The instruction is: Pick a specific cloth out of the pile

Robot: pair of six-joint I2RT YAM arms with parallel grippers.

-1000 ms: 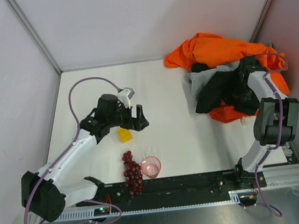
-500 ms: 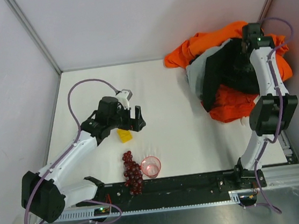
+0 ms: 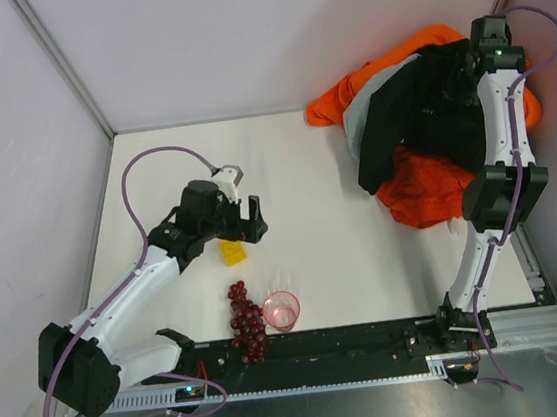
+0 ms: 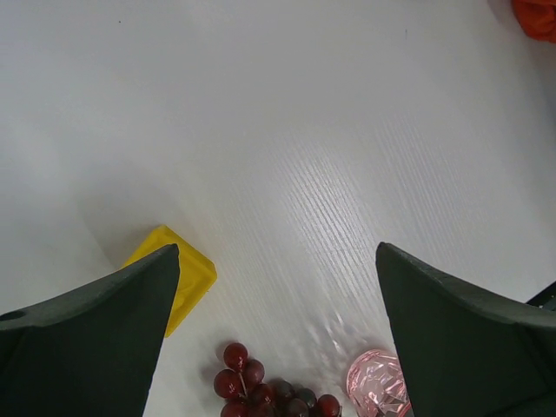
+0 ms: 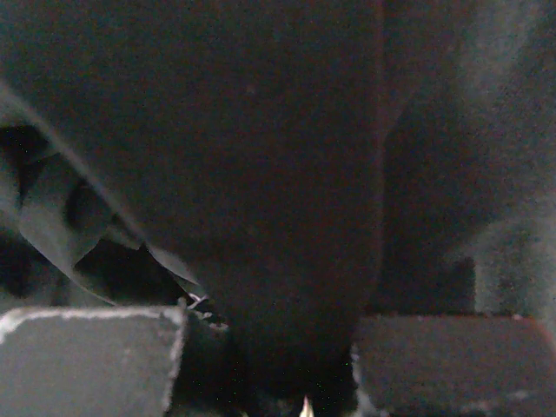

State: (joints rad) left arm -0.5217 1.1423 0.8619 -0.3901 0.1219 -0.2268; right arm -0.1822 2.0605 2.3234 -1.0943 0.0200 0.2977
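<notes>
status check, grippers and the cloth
Left gripper open over the table. Right gripper shut on black garment, held high. Orange-red cloth partly showing, black garment overhanging it.

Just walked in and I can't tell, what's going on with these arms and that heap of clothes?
The right hand is shut on the black garment, holding it up over the pile in the far right corner. An orange-red cloth lies exposed beneath it, not yet picked. The left hand hangs open above the table by a yellow block, grapes and a pink cup, holding nothing.
</notes>
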